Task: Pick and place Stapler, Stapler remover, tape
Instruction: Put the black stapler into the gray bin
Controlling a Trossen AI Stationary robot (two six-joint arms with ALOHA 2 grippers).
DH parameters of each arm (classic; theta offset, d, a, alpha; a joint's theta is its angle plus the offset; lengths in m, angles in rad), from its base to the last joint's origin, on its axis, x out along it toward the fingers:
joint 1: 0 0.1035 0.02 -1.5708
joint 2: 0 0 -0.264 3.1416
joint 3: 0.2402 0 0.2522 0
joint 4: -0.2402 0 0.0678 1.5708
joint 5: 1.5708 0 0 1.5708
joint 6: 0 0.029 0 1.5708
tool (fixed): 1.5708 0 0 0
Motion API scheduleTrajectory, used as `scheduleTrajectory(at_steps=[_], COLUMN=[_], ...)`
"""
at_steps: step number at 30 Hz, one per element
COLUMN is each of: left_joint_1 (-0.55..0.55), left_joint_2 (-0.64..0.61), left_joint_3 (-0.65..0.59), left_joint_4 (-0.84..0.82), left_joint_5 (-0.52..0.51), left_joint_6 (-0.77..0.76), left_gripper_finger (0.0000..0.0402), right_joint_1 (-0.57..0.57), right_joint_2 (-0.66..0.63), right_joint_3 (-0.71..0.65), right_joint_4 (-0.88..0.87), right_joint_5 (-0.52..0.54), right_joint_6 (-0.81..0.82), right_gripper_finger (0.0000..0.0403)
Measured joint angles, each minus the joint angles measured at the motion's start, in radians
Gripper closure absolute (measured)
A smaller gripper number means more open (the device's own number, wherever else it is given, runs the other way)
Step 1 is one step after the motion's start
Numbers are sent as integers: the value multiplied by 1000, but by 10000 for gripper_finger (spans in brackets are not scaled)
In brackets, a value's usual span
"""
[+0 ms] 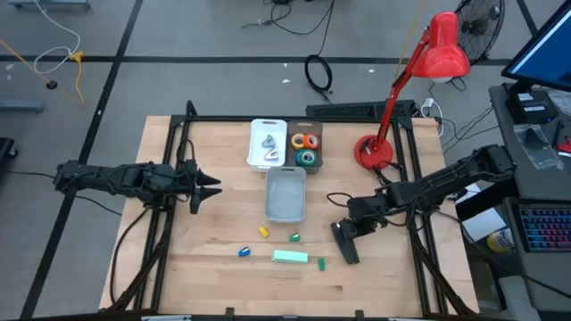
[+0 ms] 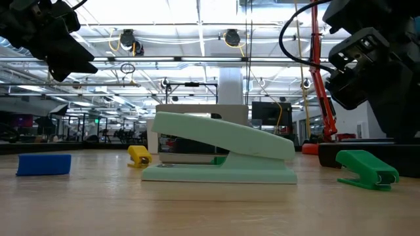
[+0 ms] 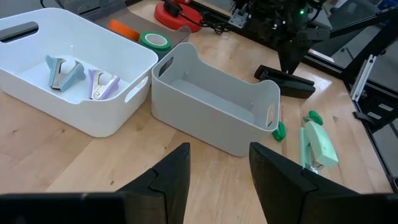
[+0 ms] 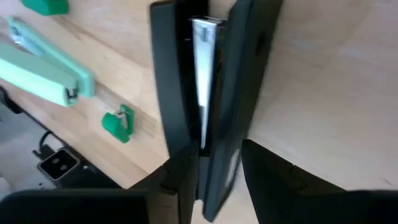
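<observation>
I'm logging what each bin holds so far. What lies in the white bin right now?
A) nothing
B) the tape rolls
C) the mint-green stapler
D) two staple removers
D: the left wrist view shows two staple removers on the floor of the white bin, while the mint-green stapler lies out on the table.

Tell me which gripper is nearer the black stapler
Right. The right gripper is directly over the black stapler, its fingers either side of it. The left gripper waits far across the table, beyond the gray bin.
</observation>
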Motion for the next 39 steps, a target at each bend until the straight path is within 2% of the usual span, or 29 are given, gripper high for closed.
scheduleTrajectory(at_steps=[9, 20, 35, 39], left_joint_1=[0, 0, 0, 0], left_joint_2=[0, 0, 0, 0], left_joint_3=[0, 0, 0, 0], left_joint_4=[0, 7, 8, 7], left_joint_5=[0, -1, -1, -1], left_joint_6=[4, 6, 5, 6], left_gripper_finger=[236, 236, 236, 236], right_joint_1=[0, 0, 0, 0], right_joint_2=[0, 10, 107, 104], right_joint_3=[-1, -1, 3, 3], right_joint_4=[-51, -20, -2, -2], right_joint_5=[23, 23, -8, -6], right_joint_6=[-20, -35, -66, -66], right_gripper_finger=[287, 287, 287, 305])
